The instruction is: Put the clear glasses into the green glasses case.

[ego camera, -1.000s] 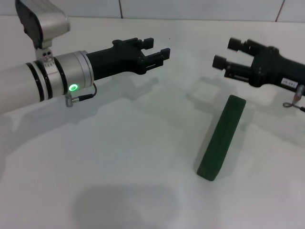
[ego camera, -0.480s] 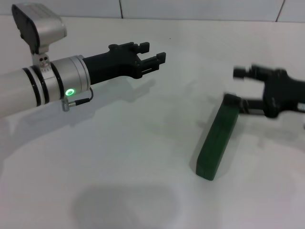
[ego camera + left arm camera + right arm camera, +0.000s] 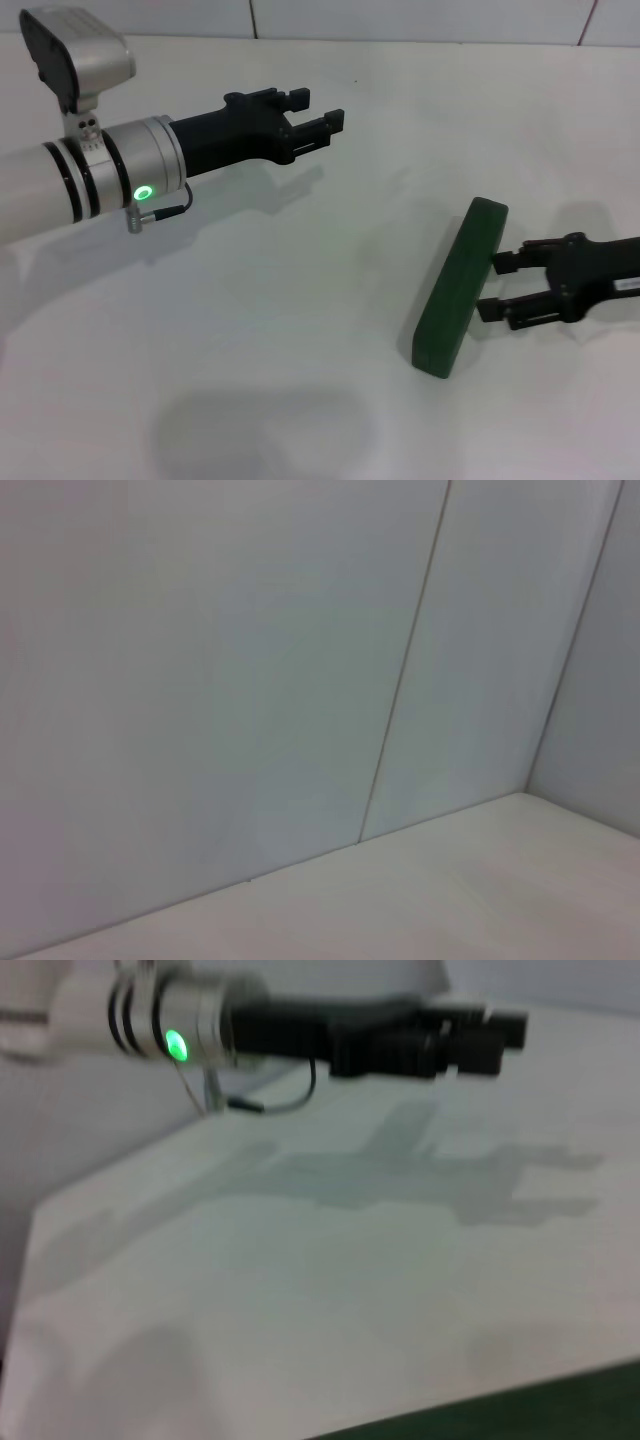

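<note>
The green glasses case [image 3: 458,288] lies shut on the white table [image 3: 300,330], right of centre. The right gripper [image 3: 495,286] sits low just beside its right edge, fingers spread wide — holding nothing. The left gripper [image 3: 325,112] hovers far left, fingers well apart, empty

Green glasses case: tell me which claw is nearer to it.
Right. The right claw sits open beside the green glasses case; the left claw hovers far off across the table.

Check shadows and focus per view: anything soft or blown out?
Head view: sharp, with soft shadows under the left claw and beside the green glasses case; right claw crisp. Right wrist view: blurred throughout, case edge smeared. Left wrist view: only flat, evenly lit wall panels and a strip of white table top.
</note>
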Controlling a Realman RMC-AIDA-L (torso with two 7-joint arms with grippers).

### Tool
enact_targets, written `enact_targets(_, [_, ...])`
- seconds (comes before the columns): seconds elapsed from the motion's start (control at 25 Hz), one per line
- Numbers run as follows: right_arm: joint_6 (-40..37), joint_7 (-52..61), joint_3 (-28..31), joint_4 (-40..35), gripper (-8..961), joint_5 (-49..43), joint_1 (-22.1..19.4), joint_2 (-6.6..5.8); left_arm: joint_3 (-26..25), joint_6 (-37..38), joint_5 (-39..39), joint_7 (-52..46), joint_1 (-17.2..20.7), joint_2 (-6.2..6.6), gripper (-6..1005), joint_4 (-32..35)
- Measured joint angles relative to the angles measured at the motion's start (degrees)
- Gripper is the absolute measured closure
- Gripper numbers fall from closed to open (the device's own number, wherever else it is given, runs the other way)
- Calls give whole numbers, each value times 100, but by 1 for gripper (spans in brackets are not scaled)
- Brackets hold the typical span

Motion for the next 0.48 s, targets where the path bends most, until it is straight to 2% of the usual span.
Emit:
enact_targets(0.04, [262,57,1,6,110,-351,252,198,1,0,0,1,-5,0,388,0])
enact_targets(0.08, [317,52,-2,8,110,-369,290,230,0,-1,0,3,-14,0,388,0])
enact_targets(0.24, [886,-165,-36,-11,110,-442,632,570,0,-8,7,11,-18,0,388,-2])
enact_targets(0.36, [707,-235,65,-93,110,-367,794,621,1,-10,35,13,-5,4,388,5])
enact_targets(0.48, [326,-229,515,-334,110,-320,626,593,-3,-12,45,12,59,6,388,29])
